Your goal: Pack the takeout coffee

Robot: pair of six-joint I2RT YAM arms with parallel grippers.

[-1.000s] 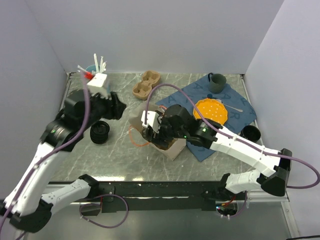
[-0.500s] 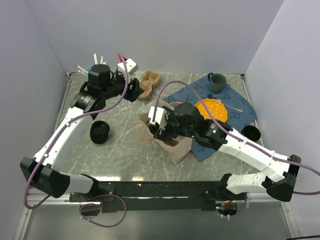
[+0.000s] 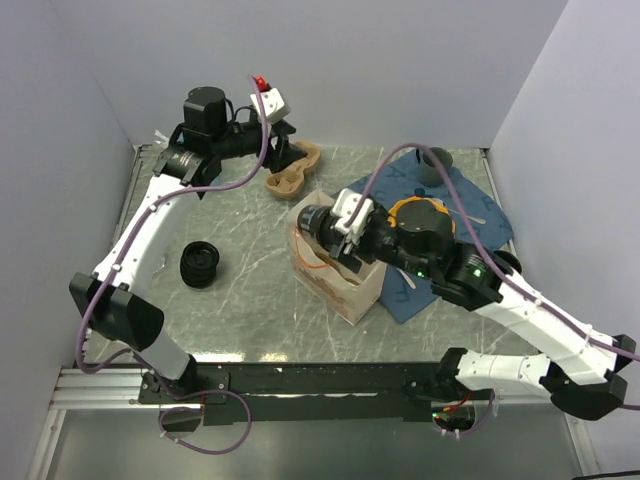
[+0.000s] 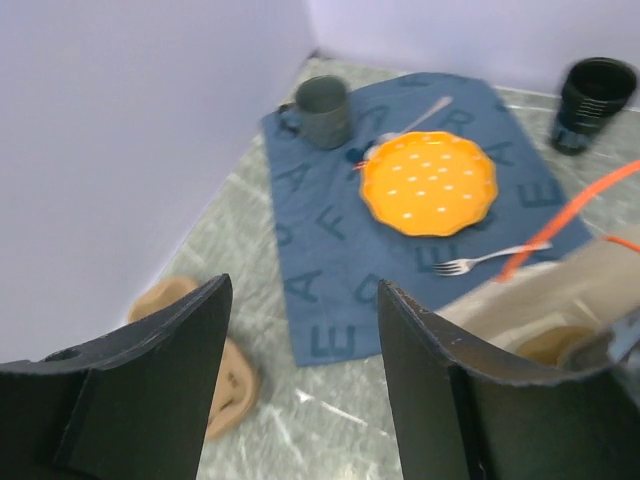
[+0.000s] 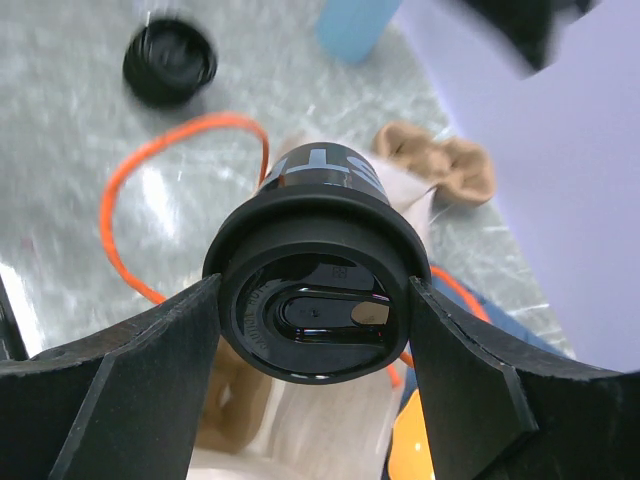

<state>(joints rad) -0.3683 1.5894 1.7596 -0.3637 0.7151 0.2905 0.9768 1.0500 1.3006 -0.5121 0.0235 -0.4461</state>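
Note:
My right gripper point(image 5: 315, 300) is shut on the takeout coffee point(image 5: 315, 300), a black lidded cup pinched at its lid rim between both fingers. In the top view the takeout coffee point(image 3: 318, 222) hangs over the open mouth of the paper bag point(image 3: 340, 285), and the right gripper point(image 3: 338, 228) is just to the right of it. The bag point(image 5: 330, 420) lies below the cup, with its orange handle point(image 5: 150, 170) looping to the left. My left gripper point(image 3: 285, 150) is open and empty, raised at the back above the cardboard cup carrier point(image 3: 295, 175).
A black cup point(image 3: 200, 265) stands left of the bag and another black cup point(image 4: 597, 100) at the right. On the blue cloth point(image 4: 320, 250) are the teal mug point(image 4: 322, 108), orange plate point(image 4: 428, 182) and a fork point(image 4: 480, 260). The cup carrier point(image 4: 225, 370) lies under the left fingers.
The left arm swung up and back from beside the left black cup to above the cup carrier. The right gripper rose and shifted right with the cup, over the bag.

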